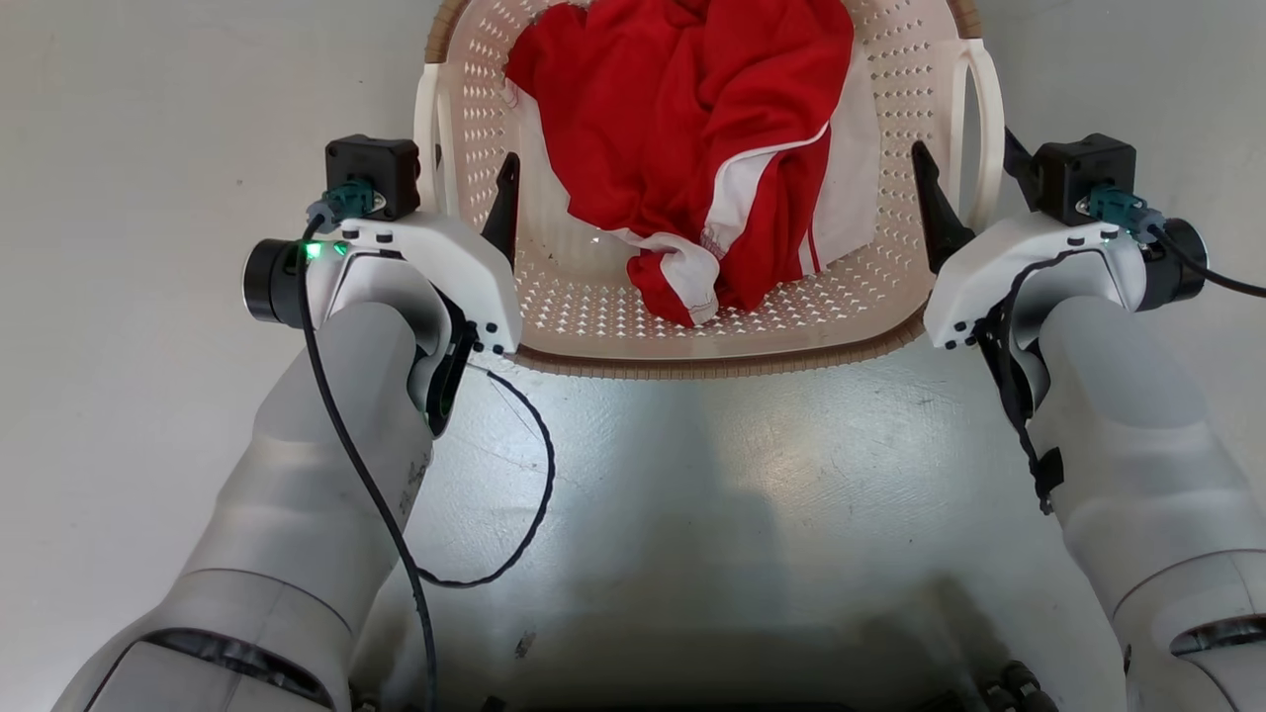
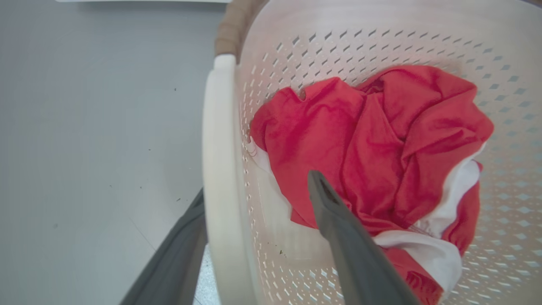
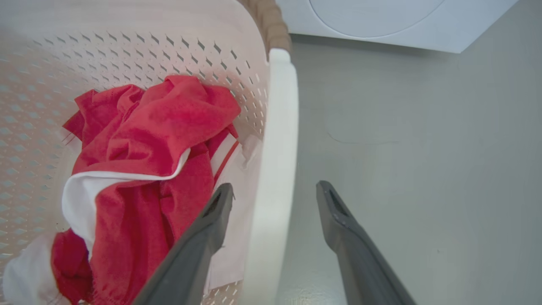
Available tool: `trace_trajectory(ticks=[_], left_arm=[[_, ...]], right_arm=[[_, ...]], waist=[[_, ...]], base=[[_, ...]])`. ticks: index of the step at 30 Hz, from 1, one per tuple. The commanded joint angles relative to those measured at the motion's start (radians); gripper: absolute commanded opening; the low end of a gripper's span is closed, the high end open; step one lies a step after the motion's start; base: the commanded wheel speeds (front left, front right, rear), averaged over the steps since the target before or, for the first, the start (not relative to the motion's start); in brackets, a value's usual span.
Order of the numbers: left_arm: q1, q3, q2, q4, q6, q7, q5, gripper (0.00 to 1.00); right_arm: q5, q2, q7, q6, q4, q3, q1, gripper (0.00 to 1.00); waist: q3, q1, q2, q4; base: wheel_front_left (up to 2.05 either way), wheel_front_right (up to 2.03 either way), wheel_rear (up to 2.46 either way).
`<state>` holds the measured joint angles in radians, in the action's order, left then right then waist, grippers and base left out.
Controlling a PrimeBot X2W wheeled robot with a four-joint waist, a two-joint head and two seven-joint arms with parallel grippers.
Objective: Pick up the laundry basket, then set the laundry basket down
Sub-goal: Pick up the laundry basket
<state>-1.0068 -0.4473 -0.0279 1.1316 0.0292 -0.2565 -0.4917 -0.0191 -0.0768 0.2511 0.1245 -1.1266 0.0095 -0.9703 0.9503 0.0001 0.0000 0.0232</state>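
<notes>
The cream perforated laundry basket with its brown rim lies just ahead of me and holds a crumpled red and white garment. My left gripper is open astride the left loop handle, one finger inside the basket and one outside. In the left wrist view the handle runs between the fingers. My right gripper is open astride the right handle. In the right wrist view that handle stands in the gap of the right gripper.
Pale grey floor surrounds the basket. A white washing machine front stands beyond the basket's right side. A loose black cable loops beside my left forearm. My own base shows dark at the bottom edge.
</notes>
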Motion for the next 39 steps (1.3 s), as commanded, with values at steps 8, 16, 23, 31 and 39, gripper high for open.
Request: trace_trajectory(ticks=[8,16,23,31,39], left_arm=[[-0.004,0.002,-0.022,0.006,-0.007,-0.005,-0.007,1.00],[-0.009,0.002,-0.022,0.010,-0.013,-0.005,0.001,1.00],[-0.013,-0.009,-0.022,0.048,0.001,-0.005,0.009,0.00],[-0.024,-0.018,-0.022,0.060,-0.005,-0.005,0.017,0.00],[-0.013,-0.039,-0.022,0.092,0.001,-0.005,-0.001,0.00]], right_arm=[[0.001,0.026,0.011,0.006,-0.008,0.019,0.021,1.00],[0.022,0.026,0.011,0.006,-0.012,0.033,0.022,1.00],[0.049,0.026,0.011,0.006,-0.027,0.048,0.026,0.00],[0.087,0.026,0.001,0.006,-0.091,0.094,0.017,0.00],[0.174,0.027,-0.025,0.006,-0.112,0.181,0.033,0.00]], waist=[[0.001,-0.0001,0.0000,-0.001],[-0.001,-0.0001,0.0000,-0.001],[-0.003,-0.0001,0.0000,-0.002],[-0.009,-0.0001,0.0000,-0.009],[-0.045,-0.0001,0.0000,-0.019]], base=[[0.00,0.00,0.00],[0.00,0.00,0.00],[0.00,0.00,0.00],[0.00,0.00,0.00],[0.00,0.00,0.00]])
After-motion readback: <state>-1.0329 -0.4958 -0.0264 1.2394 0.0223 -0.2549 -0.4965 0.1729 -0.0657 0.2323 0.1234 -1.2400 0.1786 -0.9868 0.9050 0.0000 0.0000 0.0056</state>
